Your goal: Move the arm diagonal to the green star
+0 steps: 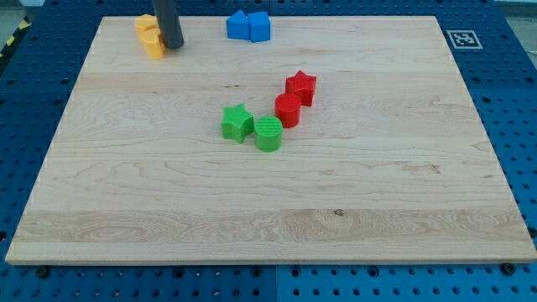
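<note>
The green star (237,122) lies near the middle of the wooden board (151,193). A green cylinder (268,132) touches it on its right. My tip (173,46) stands near the view's top left, far up and left of the green star. It sits right against the yellow blocks (149,34), on their right side.
A red cylinder (288,109) and a red star (301,86) lie up and right of the green cylinder. Two blue blocks (248,26) sit together at the board's top edge. A fiducial tag (461,38) lies off the top right corner.
</note>
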{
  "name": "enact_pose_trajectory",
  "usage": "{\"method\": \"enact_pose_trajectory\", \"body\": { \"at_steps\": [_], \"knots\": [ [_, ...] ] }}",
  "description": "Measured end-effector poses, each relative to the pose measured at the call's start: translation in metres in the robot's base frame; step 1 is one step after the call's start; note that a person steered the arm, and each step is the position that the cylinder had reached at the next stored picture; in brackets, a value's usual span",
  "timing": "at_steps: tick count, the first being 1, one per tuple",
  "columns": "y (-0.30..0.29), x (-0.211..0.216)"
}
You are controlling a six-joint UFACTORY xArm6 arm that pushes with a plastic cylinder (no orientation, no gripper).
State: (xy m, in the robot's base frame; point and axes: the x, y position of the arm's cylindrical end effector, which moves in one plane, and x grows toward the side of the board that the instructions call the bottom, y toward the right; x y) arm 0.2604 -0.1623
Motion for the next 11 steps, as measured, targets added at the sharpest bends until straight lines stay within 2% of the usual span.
{"method": "enact_pose_trajectory", "body": {
  "at_steps": [2,3,5,6,8,9,10,11],
  "knots": [
    [-0.014,-0.005],
    [0.005,-0.005],
    [0.128,0.002],
    [0.134,0.007],
    [0.134,0.009],
    [0.105,0.028],
    [0.049,0.057],
    [0.026,0.106]
  ]
}}
